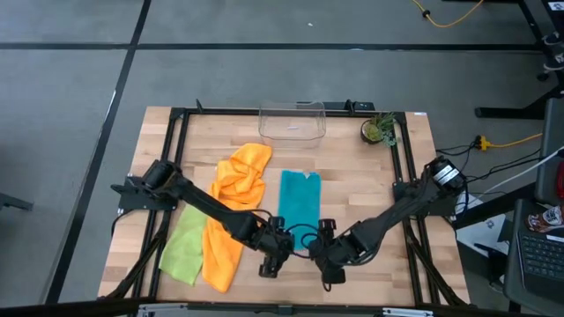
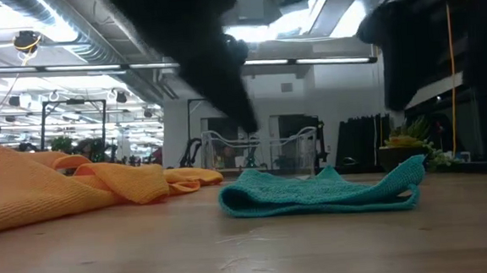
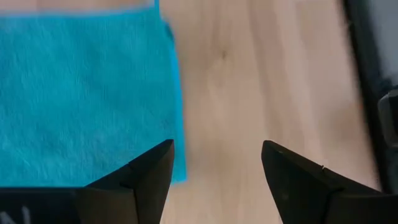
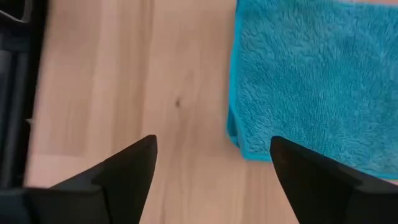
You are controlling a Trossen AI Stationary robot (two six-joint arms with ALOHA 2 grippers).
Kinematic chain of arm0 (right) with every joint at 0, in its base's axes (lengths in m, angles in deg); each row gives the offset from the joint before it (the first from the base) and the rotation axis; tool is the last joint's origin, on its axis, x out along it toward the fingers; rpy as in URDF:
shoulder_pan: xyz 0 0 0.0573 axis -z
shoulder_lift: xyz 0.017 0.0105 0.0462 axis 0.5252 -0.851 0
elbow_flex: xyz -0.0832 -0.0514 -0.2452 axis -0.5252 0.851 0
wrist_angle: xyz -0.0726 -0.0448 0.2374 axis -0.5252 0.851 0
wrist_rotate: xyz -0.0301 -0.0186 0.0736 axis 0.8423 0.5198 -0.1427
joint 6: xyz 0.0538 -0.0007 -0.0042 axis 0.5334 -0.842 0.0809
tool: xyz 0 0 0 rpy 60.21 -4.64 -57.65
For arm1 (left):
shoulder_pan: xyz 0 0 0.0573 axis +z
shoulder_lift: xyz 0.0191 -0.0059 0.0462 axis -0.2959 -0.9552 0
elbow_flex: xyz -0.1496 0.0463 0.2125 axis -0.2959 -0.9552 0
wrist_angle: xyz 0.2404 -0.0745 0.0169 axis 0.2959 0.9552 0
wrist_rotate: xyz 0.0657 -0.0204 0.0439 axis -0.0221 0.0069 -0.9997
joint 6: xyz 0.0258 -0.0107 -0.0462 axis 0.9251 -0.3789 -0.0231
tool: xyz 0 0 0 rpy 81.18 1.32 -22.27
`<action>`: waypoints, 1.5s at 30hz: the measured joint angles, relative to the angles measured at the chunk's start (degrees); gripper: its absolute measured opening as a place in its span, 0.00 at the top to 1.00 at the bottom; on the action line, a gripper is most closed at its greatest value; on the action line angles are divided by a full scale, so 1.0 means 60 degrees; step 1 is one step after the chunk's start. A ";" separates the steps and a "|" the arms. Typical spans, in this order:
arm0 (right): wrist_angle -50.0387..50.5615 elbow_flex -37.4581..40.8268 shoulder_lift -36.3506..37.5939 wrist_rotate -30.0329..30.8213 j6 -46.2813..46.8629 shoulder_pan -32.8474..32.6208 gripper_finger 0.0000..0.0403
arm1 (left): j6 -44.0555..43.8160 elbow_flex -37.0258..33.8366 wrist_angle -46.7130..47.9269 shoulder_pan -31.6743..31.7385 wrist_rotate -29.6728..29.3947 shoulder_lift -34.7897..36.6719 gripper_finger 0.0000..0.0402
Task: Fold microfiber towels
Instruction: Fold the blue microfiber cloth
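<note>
The teal towel [image 1: 299, 200] lies mid-table, folded into a narrow strip with its fuzzy nap showing and a slightly rumpled far edge. Left of it, a crumpled orange towel [image 1: 241, 179] overlaps the lime green towel [image 1: 183, 248]. The left gripper [image 1: 271, 261] and right gripper [image 1: 330, 264] hover at the teal strip's near corners, both with fingers apart over bare wood. A clear plastic bin [image 1: 292, 121] and a small potted plant [image 1: 379, 130] stand at the table's far edge.
</note>
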State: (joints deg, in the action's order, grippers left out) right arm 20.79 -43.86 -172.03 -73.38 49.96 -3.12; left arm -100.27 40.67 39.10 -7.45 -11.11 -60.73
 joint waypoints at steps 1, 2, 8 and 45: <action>-0.0366 0.0217 0.0017 -0.0026 0.0121 0.0014 0.22 | -0.0042 -0.0003 -0.0035 0.0011 -0.0019 0.0000 0.41; -0.0645 0.0426 0.0027 -0.0092 0.0255 0.0017 0.22 | -0.0065 0.0014 -0.0165 0.0028 -0.0060 0.0014 0.41; -0.0863 0.0965 0.0027 -0.0243 0.0459 0.0013 0.22 | -0.0067 0.0026 -0.0269 0.0036 -0.0339 0.0095 0.41; -0.3244 0.2483 -0.0370 0.0003 -0.1078 0.0658 0.22 | -0.0034 -0.1372 -0.2235 0.0077 -0.0178 -0.0633 0.41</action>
State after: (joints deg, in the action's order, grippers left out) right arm 1.33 -28.97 -174.25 -73.37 43.49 0.83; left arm -100.47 32.44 25.69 -6.99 -12.18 -64.53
